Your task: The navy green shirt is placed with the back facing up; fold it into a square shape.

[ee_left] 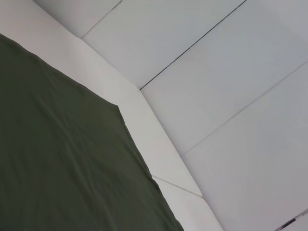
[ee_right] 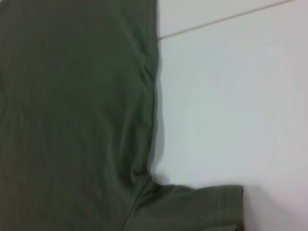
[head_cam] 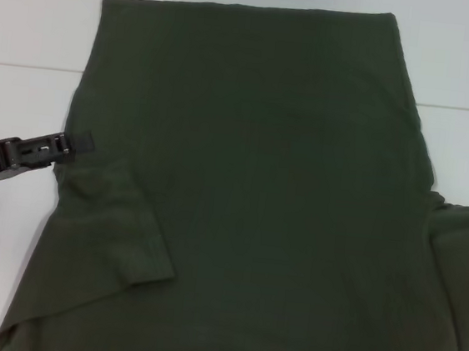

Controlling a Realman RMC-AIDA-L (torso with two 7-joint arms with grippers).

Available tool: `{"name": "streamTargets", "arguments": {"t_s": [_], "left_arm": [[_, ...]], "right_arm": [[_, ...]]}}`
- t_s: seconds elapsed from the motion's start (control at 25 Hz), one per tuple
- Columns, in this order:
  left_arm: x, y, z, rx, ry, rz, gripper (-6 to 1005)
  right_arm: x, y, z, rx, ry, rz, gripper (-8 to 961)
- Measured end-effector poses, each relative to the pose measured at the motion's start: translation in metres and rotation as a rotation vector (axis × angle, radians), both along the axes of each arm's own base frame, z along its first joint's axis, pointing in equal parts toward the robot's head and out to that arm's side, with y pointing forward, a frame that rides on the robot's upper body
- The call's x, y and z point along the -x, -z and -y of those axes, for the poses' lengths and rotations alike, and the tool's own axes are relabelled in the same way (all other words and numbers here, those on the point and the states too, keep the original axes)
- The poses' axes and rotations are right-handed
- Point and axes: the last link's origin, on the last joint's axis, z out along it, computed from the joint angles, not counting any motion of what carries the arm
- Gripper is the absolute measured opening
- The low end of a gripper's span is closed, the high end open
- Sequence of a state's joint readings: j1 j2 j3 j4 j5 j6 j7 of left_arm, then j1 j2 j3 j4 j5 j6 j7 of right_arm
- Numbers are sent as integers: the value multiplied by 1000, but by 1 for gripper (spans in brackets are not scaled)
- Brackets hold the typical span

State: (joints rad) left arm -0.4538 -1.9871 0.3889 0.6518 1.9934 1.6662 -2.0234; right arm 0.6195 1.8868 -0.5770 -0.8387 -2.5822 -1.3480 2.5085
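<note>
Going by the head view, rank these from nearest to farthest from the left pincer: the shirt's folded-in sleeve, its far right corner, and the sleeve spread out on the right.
Measured from the left pincer at the navy green shirt's left edge:
1. Folded-in sleeve, just below the pincer on the left side.
2. Far right corner, at the top of the cloth across the table.
3. Spread sleeve, at the right edge.

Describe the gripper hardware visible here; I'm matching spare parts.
Only the left gripper shows, in the head view: a dark grey-black, blocky, elongated body with small white markings on top, metallic pins at its rear and a flat black fingertip. No cables or right arm visible.
</note>
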Motion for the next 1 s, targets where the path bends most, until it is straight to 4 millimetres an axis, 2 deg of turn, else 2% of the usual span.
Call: {"name": "streamTargets", "arguments": {"t_s": [0.44, 0.6, 0.84, 1.0], "left_arm": [[1, -2, 1, -20, -9, 14, 890], [1, -3, 0, -24, -7, 16, 890], [0, -6, -1, -44, -6, 29, 890], [1, -7, -1, -56, -16, 34, 890]], "right_arm": [[8, -5, -2, -19, -9, -56, 25], [21, 1, 3, 35, -40, -137, 25], [48, -2, 7, 70, -119, -284, 26], [67, 14, 1, 113, -157, -348, 42]]}}
